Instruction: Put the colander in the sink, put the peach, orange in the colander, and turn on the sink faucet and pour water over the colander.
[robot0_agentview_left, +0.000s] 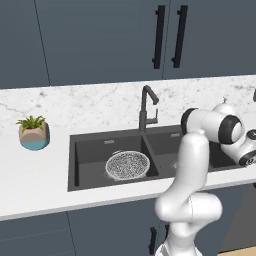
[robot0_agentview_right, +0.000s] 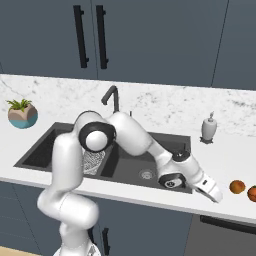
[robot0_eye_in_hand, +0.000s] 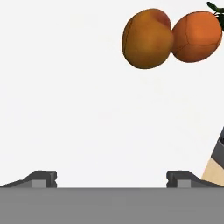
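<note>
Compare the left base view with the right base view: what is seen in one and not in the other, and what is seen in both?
Left base view alone: the whole colander sitting in the sink's left basin, unobstructed. Right base view alone: the white soap dispenser, the two fruits on the counter, the yellower peach and the redder orange at the picture's edge, and the open end effector reaching toward them. Both: the dark double sink, the black sink faucet, the potted plant, the marble backsplash and the robot's arm.
</note>
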